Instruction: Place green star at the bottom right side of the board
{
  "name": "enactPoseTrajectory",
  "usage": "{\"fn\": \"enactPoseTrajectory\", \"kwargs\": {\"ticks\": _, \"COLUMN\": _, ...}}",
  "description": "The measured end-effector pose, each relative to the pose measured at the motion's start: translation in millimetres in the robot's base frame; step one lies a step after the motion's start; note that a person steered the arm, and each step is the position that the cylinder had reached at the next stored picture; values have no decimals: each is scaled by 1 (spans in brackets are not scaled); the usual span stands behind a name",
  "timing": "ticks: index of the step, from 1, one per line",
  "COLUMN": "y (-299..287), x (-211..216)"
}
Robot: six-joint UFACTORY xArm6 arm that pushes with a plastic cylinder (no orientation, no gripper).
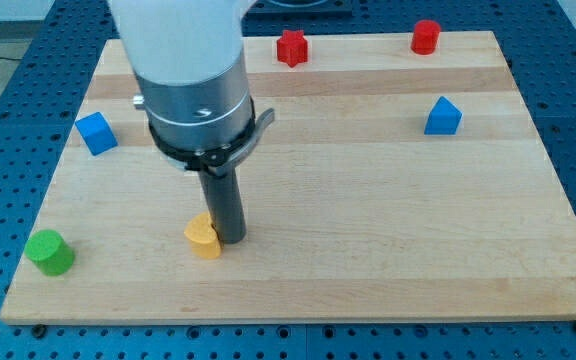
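In the camera view, my tip (231, 238) is resting on the wooden board (368, 250) at the near left-centre, touching the right side of a yellow heart-shaped block (203, 238). There are no fingers on this arm, only the straight dark rod, so nothing is being held; it can only push.

The green star is not showing itself anywhere. The only green piece in view is a green cylinder (49, 252) sitting at the near left corner, well apart from the tip. It may be that the star is hiding behind the arm's wide body, but I cannot tell.

A blue cube (95, 132) is sitting at the far left, a red star (292, 47) and a red cylinder (425, 36) are lying along the far edge, and a blue wedge-like block (443, 116) is standing at the far right.

To do the step well, I judge the tip should be coming round to the star's left far side, then pushing slowly toward the near right corner, steering clear of the yellow block.

No writing or labels are readable.
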State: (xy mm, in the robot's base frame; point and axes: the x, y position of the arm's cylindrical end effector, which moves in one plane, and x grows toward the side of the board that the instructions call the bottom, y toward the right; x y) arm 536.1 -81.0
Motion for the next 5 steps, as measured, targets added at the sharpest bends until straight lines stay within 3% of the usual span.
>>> {"fn": "enactPoseTrajectory", "kwargs": {"ticks": 1, "y": -18, "x": -41}}
{"fn": "enactPoseTrajectory", "kwargs": {"ticks": 2, "y": -59, "x": -24}}
{"fn": "enactPoseTrajectory", "kwargs": {"ticks": 3, "y": -20, "x": 23}}
{"fn": "enactPoseTrajectory", "kwargs": {"ticks": 4, "y": -46, "x": -9}}
{"fn": "enactPoseTrajectory", "kwargs": {"ticks": 5, "y": -97, "x": -84}}
